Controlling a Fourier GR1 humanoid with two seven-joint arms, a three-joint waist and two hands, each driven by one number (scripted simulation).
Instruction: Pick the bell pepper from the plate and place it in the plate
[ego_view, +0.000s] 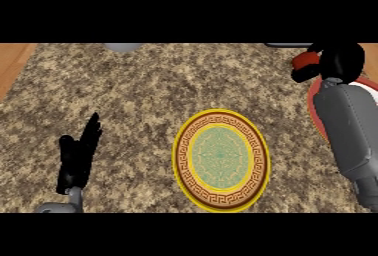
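Observation:
A red bell pepper (303, 60) shows at the upper right, with my right hand (340, 59) curled round it from the right. Hand and pepper show just beyond the far edge of a red-rimmed white plate (316, 102), which my grey right forearm mostly hides. A round plate (221, 204) with a yellow rim, a brown key-pattern band and a green centre lies in the middle of the counter with nothing on it. My left hand (77, 159) rests open at the lower left, fingers up, well away from both plates.
The speckled stone counter ends at a wooden strip (15, 62) on the far left. A grey rounded object (122, 47) pokes in at the top edge, and a dark bar (286, 45) sits at the top right.

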